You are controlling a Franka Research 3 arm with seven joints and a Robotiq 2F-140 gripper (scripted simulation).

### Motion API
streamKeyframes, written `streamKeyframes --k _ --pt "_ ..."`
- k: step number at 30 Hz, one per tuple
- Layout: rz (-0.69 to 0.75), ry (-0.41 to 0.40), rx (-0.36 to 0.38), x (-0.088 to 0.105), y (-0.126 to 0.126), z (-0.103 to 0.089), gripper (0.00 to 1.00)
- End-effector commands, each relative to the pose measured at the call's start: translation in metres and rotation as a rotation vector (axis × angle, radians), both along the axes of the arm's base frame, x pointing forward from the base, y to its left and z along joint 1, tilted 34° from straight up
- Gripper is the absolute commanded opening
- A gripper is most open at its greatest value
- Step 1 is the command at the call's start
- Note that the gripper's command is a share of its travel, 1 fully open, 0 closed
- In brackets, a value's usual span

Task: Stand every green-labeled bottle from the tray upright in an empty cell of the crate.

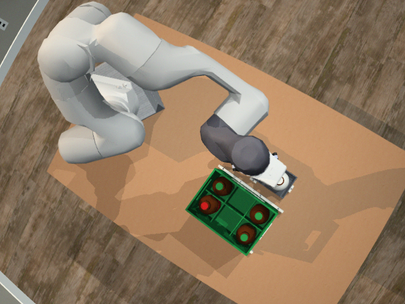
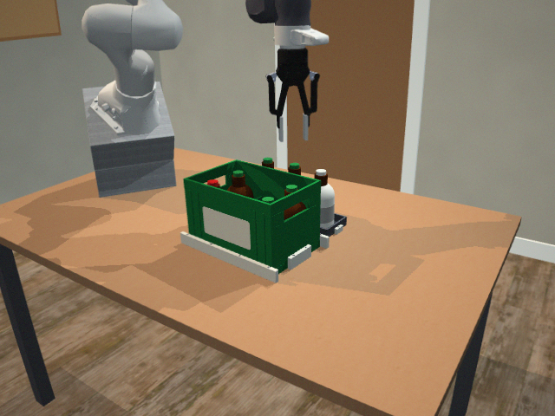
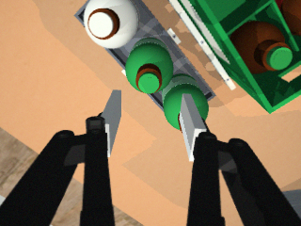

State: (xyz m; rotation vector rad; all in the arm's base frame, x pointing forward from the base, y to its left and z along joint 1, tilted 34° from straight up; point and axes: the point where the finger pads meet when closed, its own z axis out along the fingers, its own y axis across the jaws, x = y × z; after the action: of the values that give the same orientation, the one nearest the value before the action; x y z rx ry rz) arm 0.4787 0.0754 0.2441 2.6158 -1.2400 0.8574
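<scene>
The gripper (image 2: 293,128) (image 3: 151,110) is partly open and empty, high above the tray (image 2: 339,222) (image 3: 203,89). Two green-labeled bottles stand upright on the tray: one (image 2: 294,169) (image 3: 150,56) in the middle, the other (image 2: 267,163) (image 3: 171,105) at the end, partly behind a finger in the wrist view. A white-labeled bottle (image 1: 283,183) (image 2: 327,201) (image 3: 123,24) stands at the tray's other end. The green crate (image 1: 216,231) (image 2: 293,242) (image 3: 270,104) holds three green-capped bottles (image 1: 219,185) (image 1: 258,216) (image 1: 243,237) and a red-capped one (image 1: 204,205). Its two middle cells are empty.
White strips (image 1: 228,172) (image 2: 224,254) stand low along the crate's sides, one of them between crate and tray. Small white blocks (image 1: 291,189) sit by the tray. The arm hides most of the tray in the top view.
</scene>
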Motion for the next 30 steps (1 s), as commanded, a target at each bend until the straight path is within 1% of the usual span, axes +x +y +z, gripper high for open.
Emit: streamKeyframes --k 1,19,30 --pt "-0.014 -0.003 0.008 -0.0001 0.0013 -0.0008 0.38" --pt "-0.014 -0.004 0.008 0.0005 0.0009 -0.0017 0.38" --pt "-0.015 -0.005 0.006 0.0047 -0.0021 -0.0085 0.38"
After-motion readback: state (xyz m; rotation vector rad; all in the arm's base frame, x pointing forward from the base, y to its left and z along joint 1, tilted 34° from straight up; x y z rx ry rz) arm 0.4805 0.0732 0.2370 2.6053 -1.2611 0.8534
